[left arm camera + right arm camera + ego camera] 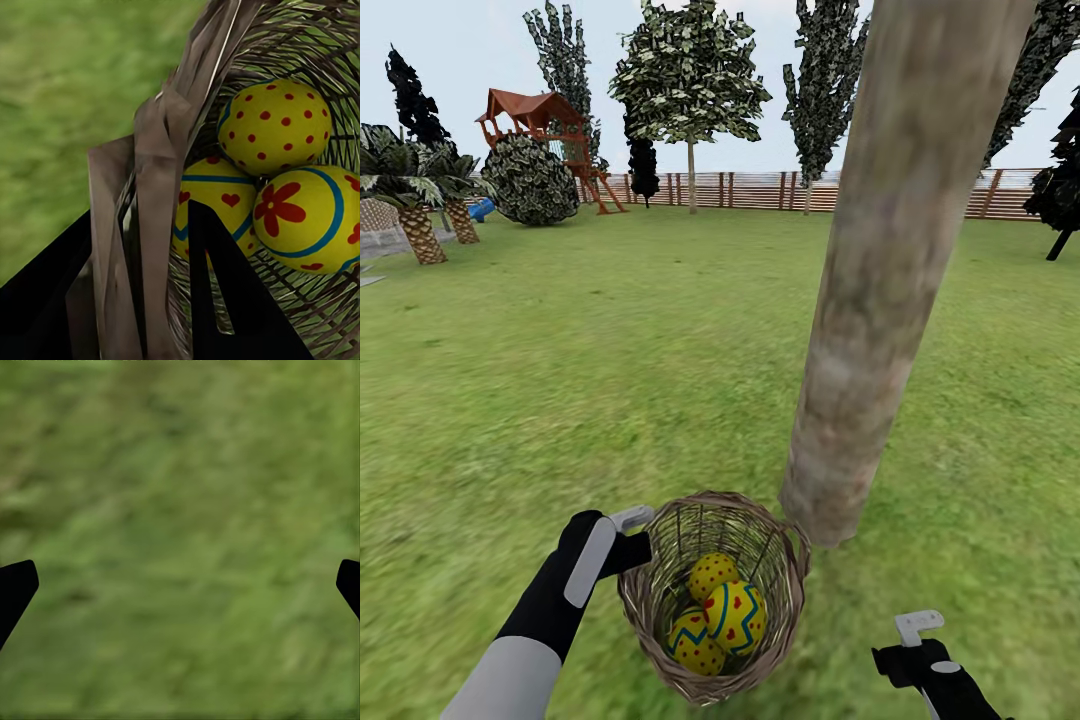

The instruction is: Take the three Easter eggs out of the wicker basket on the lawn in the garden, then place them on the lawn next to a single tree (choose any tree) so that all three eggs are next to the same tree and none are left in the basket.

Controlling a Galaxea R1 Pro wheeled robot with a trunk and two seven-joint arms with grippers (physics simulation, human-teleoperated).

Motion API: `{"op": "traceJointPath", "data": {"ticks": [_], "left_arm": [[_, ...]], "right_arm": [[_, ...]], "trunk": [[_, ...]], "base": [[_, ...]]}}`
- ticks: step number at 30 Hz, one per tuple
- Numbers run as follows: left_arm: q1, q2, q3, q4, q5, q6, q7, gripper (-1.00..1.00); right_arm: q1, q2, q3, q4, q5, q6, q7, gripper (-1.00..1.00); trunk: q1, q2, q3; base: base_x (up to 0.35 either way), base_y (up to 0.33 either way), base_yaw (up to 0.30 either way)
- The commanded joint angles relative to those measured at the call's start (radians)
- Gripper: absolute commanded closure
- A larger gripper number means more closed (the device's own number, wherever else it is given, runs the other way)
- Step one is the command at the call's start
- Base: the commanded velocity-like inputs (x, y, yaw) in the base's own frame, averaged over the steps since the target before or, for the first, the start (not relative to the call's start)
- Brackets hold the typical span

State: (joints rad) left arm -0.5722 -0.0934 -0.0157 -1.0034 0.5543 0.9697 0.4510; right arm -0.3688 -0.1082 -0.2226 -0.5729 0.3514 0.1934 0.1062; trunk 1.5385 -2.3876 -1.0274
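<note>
Because the tree (pixel 890 270) stands thick and rigid on the lawn (pixel 610 360), nothing there needs handling; its trunk foot sits just beside the wicker basket (pixel 650 600). The basket looks light, stiff and open-woven, and the left gripper (pixel 142 300) is clamped on its rim, one finger inside, one outside. All three Easter eggs (pixel 732 612) lie touching each other in the basket's bottom; they seem smooth, hard and probably slippery, best pinched across the narrow middle. The right gripper (pixel 180 592) hangs over bare grass, fingers spread wide, holding nothing. No brand or writing is legible; the eggs bear only dots, hearts, flowers and blue bands and zigzags.
</note>
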Motion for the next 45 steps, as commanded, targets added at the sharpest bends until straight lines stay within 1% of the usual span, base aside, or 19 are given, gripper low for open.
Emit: {"op": "traceJointPath", "data": {"ticks": [1, 6, 7, 15, 22, 23, 26, 28, 30, 33, 37, 38, 40, 43, 44, 45], "left_arm": [[0.000, 0.000, 0.000, 0.034, -0.016, -0.019, 0.011, 1.00], [0.000, -0.001, -0.001, 0.036, -0.016, -0.019, 0.011, 1.00], [0.000, -0.001, -0.001, 0.036, -0.016, -0.019, 0.011, -1.00], [0.000, -0.002, -0.003, 0.038, -0.016, -0.019, 0.011, -1.00], [0.000, -0.009, -0.006, 0.026, -0.016, -0.015, 0.012, -1.00], [0.000, -0.009, -0.006, 0.024, -0.016, -0.014, 0.012, -1.00], [0.000, -0.007, -0.004, -0.027, -0.016, -0.010, 0.012, -1.00], [0.000, -0.003, -0.003, -0.035, -0.015, -0.007, 0.012, -1.00], [0.000, -0.001, -0.002, -0.060, -0.014, 0.034, 0.012, -1.00], [0.002, 0.003, -0.001, -0.083, 0.024, 0.047, 0.014, -1.00], [0.012, 0.008, -0.001, -0.129, 0.032, 0.048, 0.015, -1.00], [0.017, 0.011, -0.001, -0.143, 0.032, 0.049, 0.015, -1.00], [0.025, 0.030, -0.001, -0.170, 0.033, 0.049, 0.015, -1.00], [0.026, 0.036, 0.000, -0.179, 0.036, 0.049, 0.015, -1.00], [0.027, 0.040, 0.004, -0.180, 0.038, 0.049, 0.015, -1.00], [0.027, 0.051, 0.016, -0.180, 0.042, 0.049, 0.015, -1.00]], "right_arm": [[0.000, 0.001, -0.006, -0.002, 0.011, 0.004, 0.009, -1.00], [0.000, 0.001, -0.006, -0.002, 0.011, 0.005, 0.009, -1.00], [0.000, 0.001, -0.006, -0.002, 0.011, 0.005, 0.009, -1.00], [-0.001, 0.001, -0.006, -0.002, 0.011, 0.003, 0.009, -1.00], [-0.001, -0.001, -0.006, -0.002, 0.008, 0.005, 0.011, -1.00], [0.000, -0.001, -0.006, -0.002, 0.007, 0.005, 0.012, -1.00], [-0.001, -0.001, -0.005, -0.002, 0.006, 0.005, 0.015, -1.00], [-0.001, -0.001, -0.006, -0.003, 0.007, 0.005, 0.016, -1.00], [-0.001, -0.002, -0.006, -0.004, 0.008, 0.006, 0.015, -1.00], [-0.001, -0.003, -0.006, -0.008, 0.013, 0.009, 0.015, -1.00], [-0.001, 0.000, -0.004, -0.020, 0.019, 0.012, 0.015, -1.00], [-0.001, 0.001, -0.004, -0.016, 0.018, 0.012, 0.015, -1.00], [-0.001, 0.001, -0.003, -0.008, 0.018, 0.011, 0.015, -1.00], [-0.001, 0.001, -0.003, -0.007, 0.021, 0.011, 0.015, -1.00], [-0.001, 0.001, -0.003, -0.007, 0.021, 0.011, 0.015, -1.00], [0.000, 0.001, -0.003, -0.009, 0.020, 0.011, 0.015, -1.00]], "trunk": [[0.000, 0.000, -0.001], [0.000, 0.000, -0.001], [0.000, 0.000, -0.001], [0.000, 0.000, -0.001], [0.000, 0.000, -0.001], [-0.004, 0.007, 0.002], [-0.015, 0.028, 0.011], [-0.023, 0.042, 0.018], [-0.031, 0.056, 0.024], [-0.042, 0.077, 0.033], [-0.057, 0.105, 0.046], [-0.061, 0.112, 0.049], [-0.069, 0.126, 0.055], [-0.080, 0.147, 0.065], [-0.084, 0.154, 0.068], [-0.088, 0.161, 0.071]], "base": [[0.000, 0.000, 0.000], [0.000, 0.000, 0.000], [0.000, 0.000, 0.000], [0.000, 0.000, 0.000], [0.000, 0.000, 0.000], [0.000, 0.000, 0.000], [0.000, 0.000, 0.000], [0.000, 0.000, 0.000], [0.000, 0.000, 0.000], [0.000, 0.000, 0.000], [0.000, 0.000, 0.000], [0.000, 0.000, 0.000], [0.000, 0.000, 0.000], [0.000, 0.000, 0.000], [0.000, 0.000, 0.000], [0.000, 0.000, 0.000]]}}
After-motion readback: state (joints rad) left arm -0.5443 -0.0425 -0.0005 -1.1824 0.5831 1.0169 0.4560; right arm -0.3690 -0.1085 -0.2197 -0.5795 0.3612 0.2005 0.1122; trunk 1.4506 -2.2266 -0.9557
